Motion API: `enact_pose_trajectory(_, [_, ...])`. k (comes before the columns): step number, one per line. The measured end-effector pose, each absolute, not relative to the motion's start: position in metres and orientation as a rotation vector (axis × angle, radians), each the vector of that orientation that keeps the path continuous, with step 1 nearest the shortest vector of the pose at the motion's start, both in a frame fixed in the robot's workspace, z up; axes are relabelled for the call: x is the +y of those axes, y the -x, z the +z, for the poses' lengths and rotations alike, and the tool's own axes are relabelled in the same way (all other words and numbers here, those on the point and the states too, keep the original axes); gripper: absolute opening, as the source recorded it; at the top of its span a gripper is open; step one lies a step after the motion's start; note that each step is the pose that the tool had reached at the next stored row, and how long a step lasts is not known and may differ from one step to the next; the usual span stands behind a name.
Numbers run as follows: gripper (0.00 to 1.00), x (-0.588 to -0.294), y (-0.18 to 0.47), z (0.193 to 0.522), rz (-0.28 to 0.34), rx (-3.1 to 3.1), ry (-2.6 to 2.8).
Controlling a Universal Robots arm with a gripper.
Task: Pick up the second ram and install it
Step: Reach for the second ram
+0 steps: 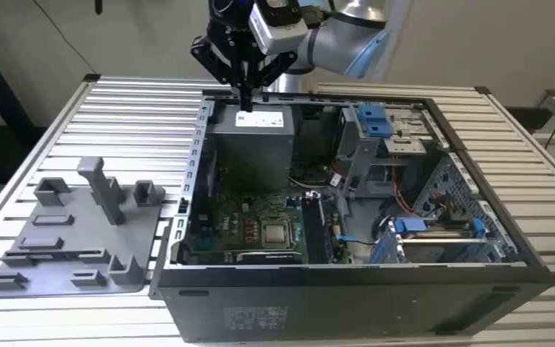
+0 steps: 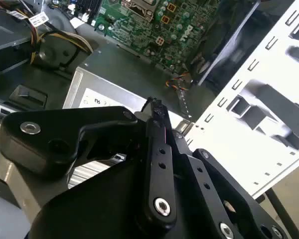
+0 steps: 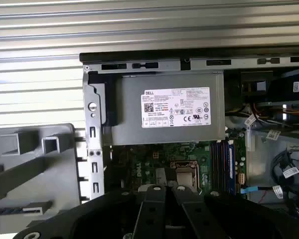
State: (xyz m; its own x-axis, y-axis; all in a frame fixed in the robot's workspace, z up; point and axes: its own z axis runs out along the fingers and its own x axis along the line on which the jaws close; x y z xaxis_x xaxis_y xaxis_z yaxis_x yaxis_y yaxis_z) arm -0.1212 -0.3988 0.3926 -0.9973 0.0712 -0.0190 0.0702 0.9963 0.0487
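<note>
The gripper hangs directly above the power supply, which sits in a corner of the open computer case. Its fingers are drawn together at the tips with nothing visible between them, and they point down at the labelled top of the power supply without touching it. Just beside the power supply lies the green motherboard with its processor socket. In the first wrist view, dark narrow sticks stand in the memory slots to the right of the socket. The second ram appears to be seated among them, though the sticks cannot be told apart. The grey fixture plate rests on the slatted tabletop outside the case, well apart from the power supply. Its long narrow slot shows as a thin dark line. Whether anything sits in that slot cannot be told.
</note>
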Motion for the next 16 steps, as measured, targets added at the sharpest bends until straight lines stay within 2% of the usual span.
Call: enact_pose_trajectory(16, [0.11, -0.3988, 0.1253, 0.3926, 0.075, 3.119, -0.111])
